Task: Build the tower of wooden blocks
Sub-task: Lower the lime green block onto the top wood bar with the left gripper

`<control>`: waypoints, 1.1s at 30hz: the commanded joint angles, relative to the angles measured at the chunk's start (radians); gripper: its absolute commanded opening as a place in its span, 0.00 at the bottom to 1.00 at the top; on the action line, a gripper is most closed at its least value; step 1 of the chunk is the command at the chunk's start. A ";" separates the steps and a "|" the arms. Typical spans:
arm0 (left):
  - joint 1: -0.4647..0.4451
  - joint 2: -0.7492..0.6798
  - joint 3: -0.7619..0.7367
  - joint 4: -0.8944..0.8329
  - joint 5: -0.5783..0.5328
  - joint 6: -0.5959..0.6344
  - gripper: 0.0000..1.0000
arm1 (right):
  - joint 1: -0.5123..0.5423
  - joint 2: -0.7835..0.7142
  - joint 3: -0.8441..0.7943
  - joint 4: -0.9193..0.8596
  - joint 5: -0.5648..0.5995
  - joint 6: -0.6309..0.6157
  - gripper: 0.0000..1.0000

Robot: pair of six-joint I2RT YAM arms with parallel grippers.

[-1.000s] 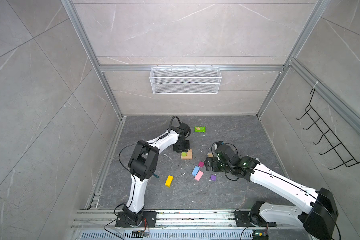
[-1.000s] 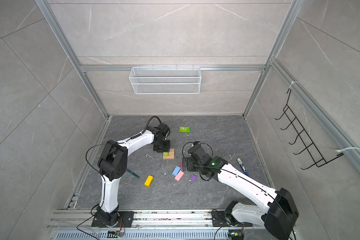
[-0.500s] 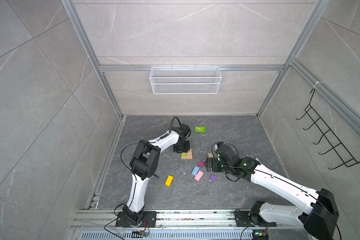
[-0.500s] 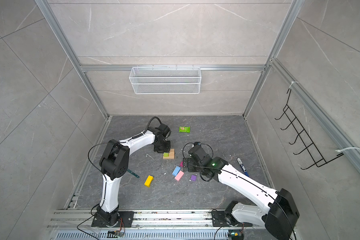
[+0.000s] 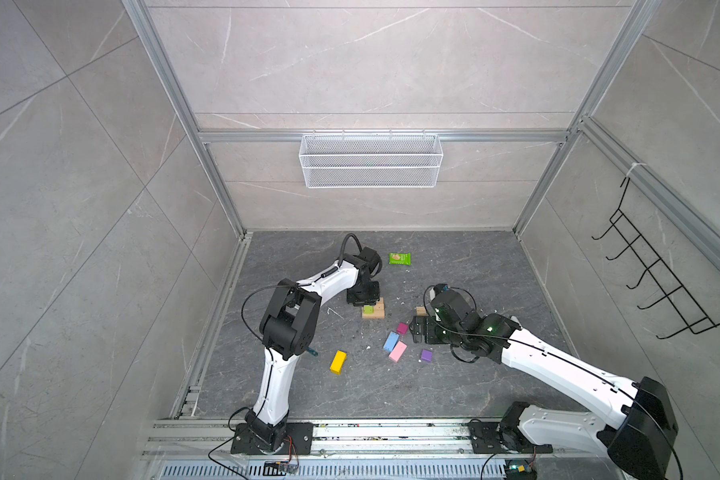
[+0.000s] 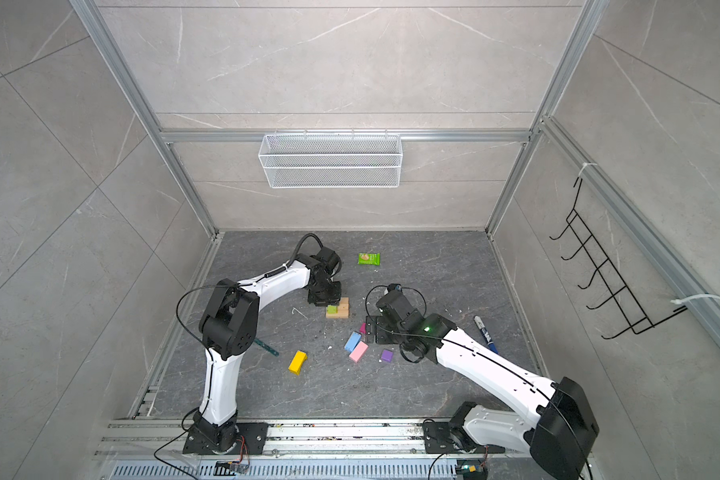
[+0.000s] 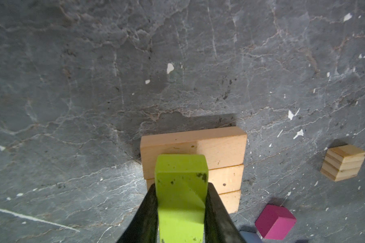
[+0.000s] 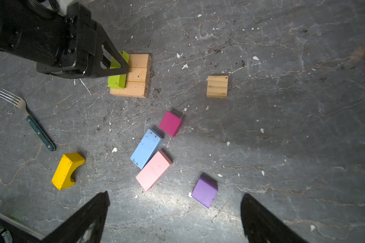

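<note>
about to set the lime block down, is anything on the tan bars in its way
Nothing visible does. The left gripper holds the lime block over the three tan bars, and their tops are otherwise bare.

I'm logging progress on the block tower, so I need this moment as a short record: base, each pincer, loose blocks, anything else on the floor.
base: three tan bars flat, side by side
left pincer: shut on lime block, crosswise over one end of the bars; contact unclear
right pincer: open, empty, above the loose blocks
loose blocks: yellow block, light blue block touching pink block, magenta block, purple block, tan cube
stacked so far: nothing clearly released on the base
other items: fork, green packet
</note>
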 commanded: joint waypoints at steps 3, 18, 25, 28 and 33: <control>-0.007 0.014 0.016 -0.010 0.012 -0.018 0.27 | 0.002 -0.015 -0.013 -0.002 -0.006 0.019 0.99; -0.009 0.008 0.024 -0.019 0.010 -0.021 0.42 | 0.002 -0.015 -0.009 -0.007 -0.009 0.016 0.99; -0.009 0.001 0.026 -0.024 0.009 -0.022 0.45 | 0.002 -0.009 -0.005 -0.007 -0.013 0.017 0.99; -0.008 -0.011 0.032 -0.028 0.013 -0.023 0.47 | 0.002 -0.008 -0.001 -0.008 -0.015 0.018 0.99; -0.009 -0.022 0.057 -0.054 0.024 -0.023 0.50 | 0.002 0.001 0.007 -0.008 -0.021 0.026 0.99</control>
